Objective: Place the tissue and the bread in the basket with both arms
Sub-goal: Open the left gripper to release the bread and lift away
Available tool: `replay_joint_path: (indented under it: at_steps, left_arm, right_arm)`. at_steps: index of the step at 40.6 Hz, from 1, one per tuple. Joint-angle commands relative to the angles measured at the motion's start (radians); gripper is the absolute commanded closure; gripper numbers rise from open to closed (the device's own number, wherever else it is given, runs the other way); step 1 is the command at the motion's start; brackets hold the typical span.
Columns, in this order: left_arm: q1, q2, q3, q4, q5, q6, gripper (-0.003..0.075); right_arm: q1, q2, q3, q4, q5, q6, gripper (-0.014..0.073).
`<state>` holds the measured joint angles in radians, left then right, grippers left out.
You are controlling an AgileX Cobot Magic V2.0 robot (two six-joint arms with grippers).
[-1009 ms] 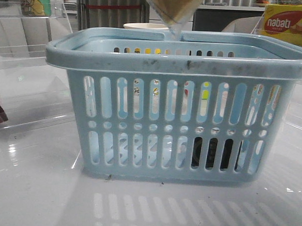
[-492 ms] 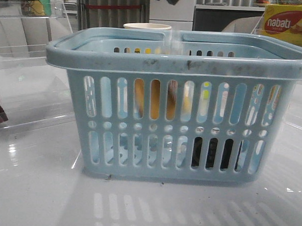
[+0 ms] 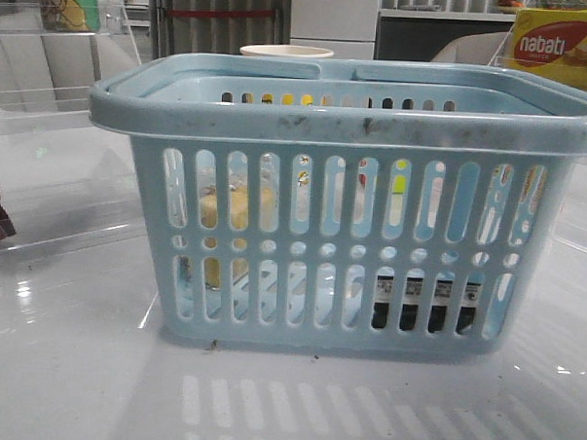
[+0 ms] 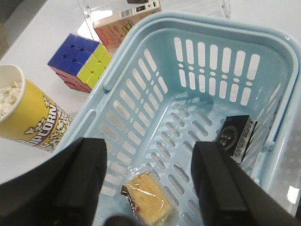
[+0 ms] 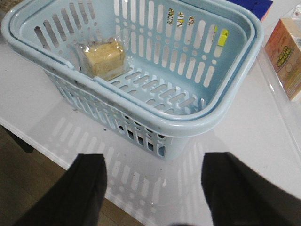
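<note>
Lying inside the basket (image 3: 351,125), the bread (image 3: 226,212) is seen at its left end and the tissue (image 3: 426,302) at its right; left gripper (image 4: 148,181) and right gripper (image 5: 153,188) are held wide apart, empty.

yellow box (image 3: 559,51): "nabati", white on a red oval
popcorn cup (image 4: 28,120): "POPCORN", on its yellow side

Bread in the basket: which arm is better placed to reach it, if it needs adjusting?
Probably left. The open left pincer hangs above the basket with the bread right under it; the right pincer is outside, over the table.
</note>
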<state>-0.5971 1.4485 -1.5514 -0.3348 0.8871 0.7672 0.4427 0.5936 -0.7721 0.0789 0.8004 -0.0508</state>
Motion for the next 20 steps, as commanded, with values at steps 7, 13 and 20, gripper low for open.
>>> replay_joint_path:
  at_steps: [7, 13, 20]
  left_arm:
    - [-0.001, -0.186, -0.035, 0.127, 0.108, -0.322, 0.0265]
    - [-0.001, -0.242, -0.035, 0.247, 0.279, -0.505, 0.0265]
    - [-0.001, -0.307, 0.003, 0.305, 0.358, -0.657, 0.0265]
  right_arm:
    - [-0.003, 0.001, -0.025, -0.008, -0.074, -0.009, 0.0056]
    - [-0.003, 0.001, -0.025, -0.008, -0.076, -0.009, 0.0056]
    - [-0.003, 0.001, -0.025, -0.009, -0.038, -0.009, 0.0056]
